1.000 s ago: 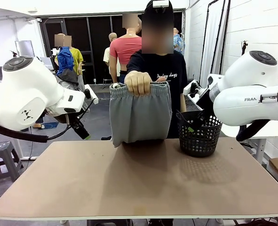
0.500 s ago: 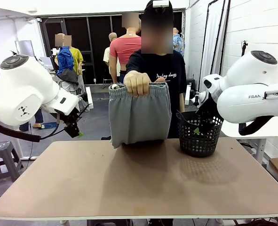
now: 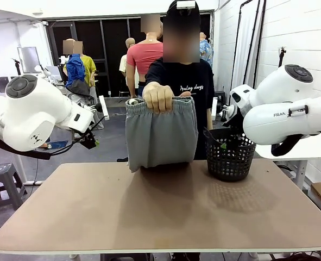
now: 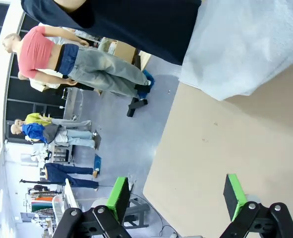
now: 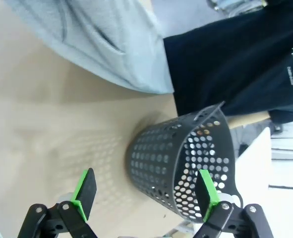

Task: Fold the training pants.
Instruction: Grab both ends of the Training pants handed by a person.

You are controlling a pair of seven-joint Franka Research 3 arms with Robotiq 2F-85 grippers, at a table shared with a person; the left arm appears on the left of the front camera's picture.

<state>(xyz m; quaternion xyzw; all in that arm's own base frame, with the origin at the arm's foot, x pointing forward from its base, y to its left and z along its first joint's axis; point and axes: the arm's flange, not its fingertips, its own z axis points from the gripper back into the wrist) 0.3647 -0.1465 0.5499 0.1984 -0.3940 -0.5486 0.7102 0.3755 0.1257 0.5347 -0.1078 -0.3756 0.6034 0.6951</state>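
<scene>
Folding looks not yet begun. At the far edge of the smooth tan bench (image 3: pixel 160 217), the training pants (image 3: pixel 160 133), soft light-grey knit with a gathered waistband, hang bunched from a person's fist (image 3: pixel 158 97), beside a black perforated basket (image 3: pixel 229 157). The robot's left hand (image 4: pixel 177 196) and right hand (image 5: pixel 146 191) both gape wide, holding nothing.

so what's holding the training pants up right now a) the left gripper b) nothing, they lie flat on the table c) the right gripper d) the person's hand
d: the person's hand holds the training pants by the top, and they hang to the far edge of the table; the left gripper and right gripper stand open, clear of the fabric.
</scene>
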